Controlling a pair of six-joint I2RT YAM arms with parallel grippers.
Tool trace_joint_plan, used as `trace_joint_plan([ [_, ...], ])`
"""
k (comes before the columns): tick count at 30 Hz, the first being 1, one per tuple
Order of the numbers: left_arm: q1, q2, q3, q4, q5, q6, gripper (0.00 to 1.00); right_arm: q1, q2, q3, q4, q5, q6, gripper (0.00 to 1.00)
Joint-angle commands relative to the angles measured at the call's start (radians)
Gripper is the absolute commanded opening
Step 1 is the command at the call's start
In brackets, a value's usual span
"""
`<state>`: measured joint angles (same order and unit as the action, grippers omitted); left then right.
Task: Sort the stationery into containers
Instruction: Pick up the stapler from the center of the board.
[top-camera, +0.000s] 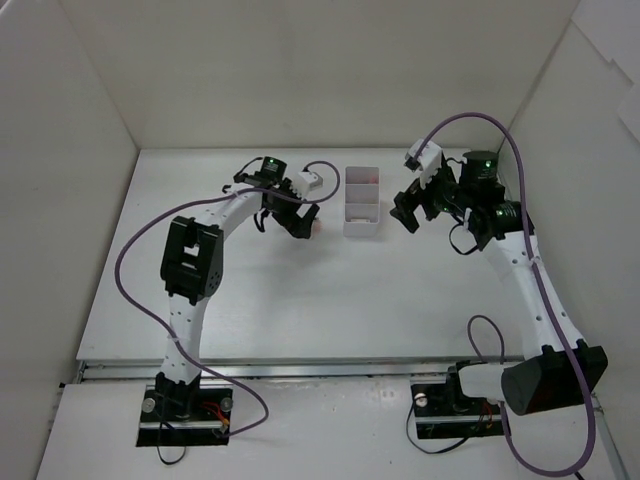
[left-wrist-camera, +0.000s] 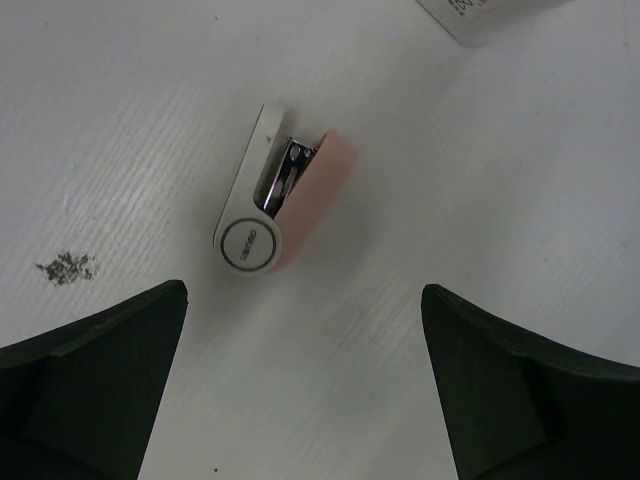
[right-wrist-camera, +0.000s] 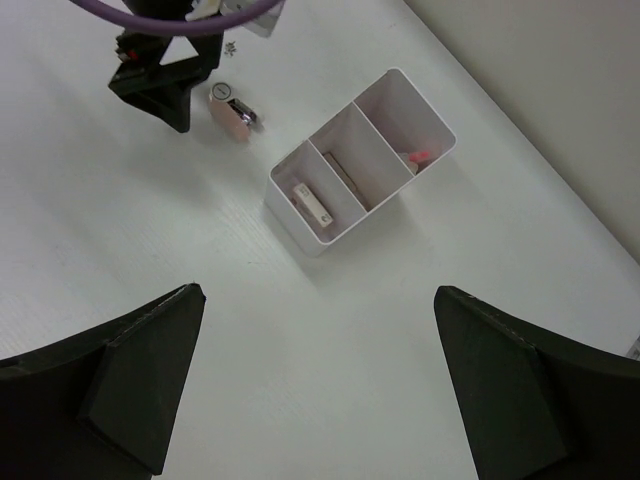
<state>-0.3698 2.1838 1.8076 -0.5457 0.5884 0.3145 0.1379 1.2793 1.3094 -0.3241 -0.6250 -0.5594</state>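
Though overhead it is nearly hidden, the left wrist view shows a pink-and-white piece (left-wrist-camera: 285, 195) lying upper-centre, ahead of the released left gripper (left-wrist-camera: 303, 290). The right wrist view, its right gripper (right-wrist-camera: 318, 291) released too, looks inside the white box (right-wrist-camera: 290, 218) at centre.

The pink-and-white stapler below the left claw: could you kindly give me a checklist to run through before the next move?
1. Left claw open: ok.
2. Pink-and-white plastic stapler between its fingers: not ok, it lies beyond them.
3. Stapler lying alone on the table: ok.
4. White three-compartment plastic box upright: ok.
5. Right claw open, clear of the box: ok.
6. Room left in the box for the stapler: cannot tell.
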Motion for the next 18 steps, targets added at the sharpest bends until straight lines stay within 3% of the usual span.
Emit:
trace_joint_plan([
  [1,-0.031,0.017,0.102,0.010,-0.076,0.046,0.99,-0.011,-0.041,-0.004,0.072,-0.061,0.052,0.98],
  [4,-0.043,0.092,0.183,-0.014,-0.098,0.034,0.94,-0.020,-0.050,-0.010,0.074,-0.073,0.058,0.98],
  [11,-0.043,0.109,0.160,0.059,-0.154,0.015,0.92,-0.032,-0.080,-0.035,0.082,-0.110,0.044,0.98],
  [17,-0.043,0.085,0.121,0.079,-0.157,0.001,0.73,-0.040,-0.069,-0.039,0.091,-0.116,0.052,0.98],
  [18,-0.052,0.074,0.104,0.093,-0.153,-0.002,0.65,-0.040,-0.066,-0.041,0.091,-0.117,0.058,0.98],
])
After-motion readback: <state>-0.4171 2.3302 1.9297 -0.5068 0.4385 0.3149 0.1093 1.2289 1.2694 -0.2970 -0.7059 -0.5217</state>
